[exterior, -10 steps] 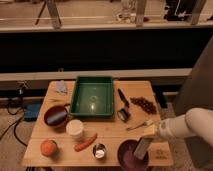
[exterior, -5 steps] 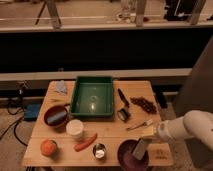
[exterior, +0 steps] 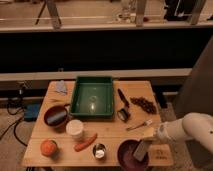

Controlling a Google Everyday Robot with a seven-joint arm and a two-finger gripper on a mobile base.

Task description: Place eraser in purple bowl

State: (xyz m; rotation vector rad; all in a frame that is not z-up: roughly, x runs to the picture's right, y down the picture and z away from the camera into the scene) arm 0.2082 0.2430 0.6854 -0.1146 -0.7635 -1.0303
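Observation:
The purple bowl (exterior: pixel 128 156) sits at the table's front right corner. The eraser (exterior: pixel 141 150), a grey-brown block, stands tilted with its lower end inside the bowl on its right side. My gripper (exterior: pixel 149 136) comes in from the right on a white arm (exterior: pixel 187 127) and is just above the bowl's right rim. It is part open around the eraser's upper end.
A green tray (exterior: pixel 92 111) is at the table's centre back. A black-handled tool (exterior: pixel 122 104), dark grapes (exterior: pixel 144 104) and a fork (exterior: pixel 139 125) lie right of it. A dark red bowl (exterior: pixel 55 116), white cup (exterior: pixel 75 129), carrot (exterior: pixel 85 142), orange (exterior: pixel 48 147) and metal cup (exterior: pixel 99 151) stand front left.
Almost nothing has changed. The arm has shifted slightly, and the eraser stays at the purple bowl's right side.

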